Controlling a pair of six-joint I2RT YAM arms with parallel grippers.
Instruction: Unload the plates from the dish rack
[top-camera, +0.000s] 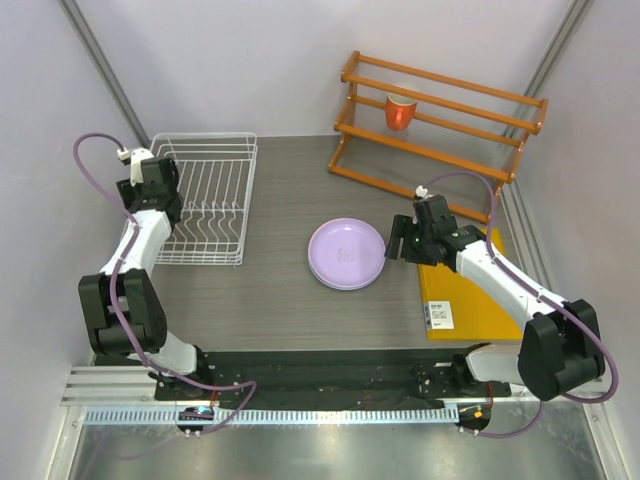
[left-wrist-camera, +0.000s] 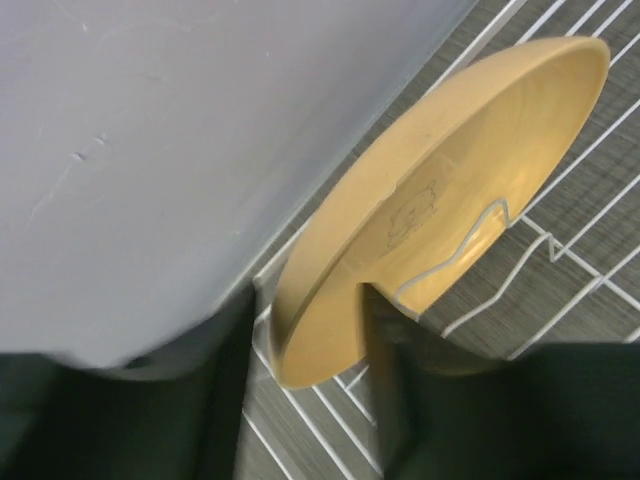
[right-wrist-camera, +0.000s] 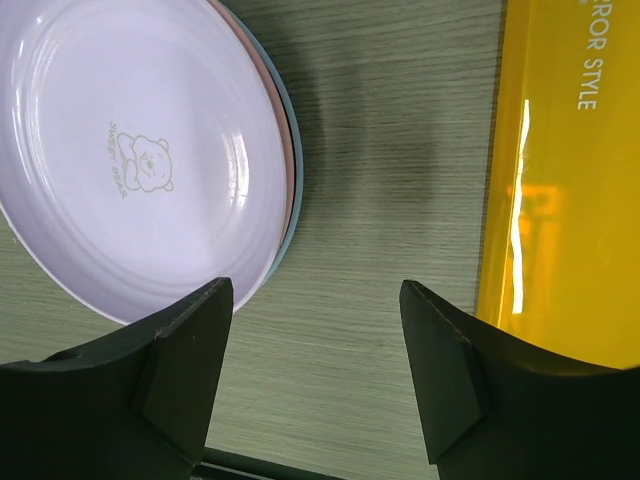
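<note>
Left pincer (left-wrist-camera: 305, 310): jaws part open, straddling the lower rim of the orange-yellow plate (left-wrist-camera: 440, 170). One finger lies against its hollow face; a narrow strip of rack shows between the other finger and its back.

The plate stands on edge in the dish rack (top-camera: 248, 195), leaning. Its back faces the grey wall (left-wrist-camera: 150, 150) close behind, and a wire divider crosses its hollow face.

Right pincer (right-wrist-camera: 315, 290): jaws wide, holding nothing, over bare table (right-wrist-camera: 400, 150). To one side lies the stack: lilac plate (right-wrist-camera: 130, 150) uppermost, then the pink plate (right-wrist-camera: 283, 110) and light blue plate (right-wrist-camera: 297, 190). On the other side lies a flat yellow box (right-wrist-camera: 570, 200).

The orange slatted shelf (top-camera: 440, 110) with a red cup (top-camera: 400, 112) stands well apart at the far edge.
</note>
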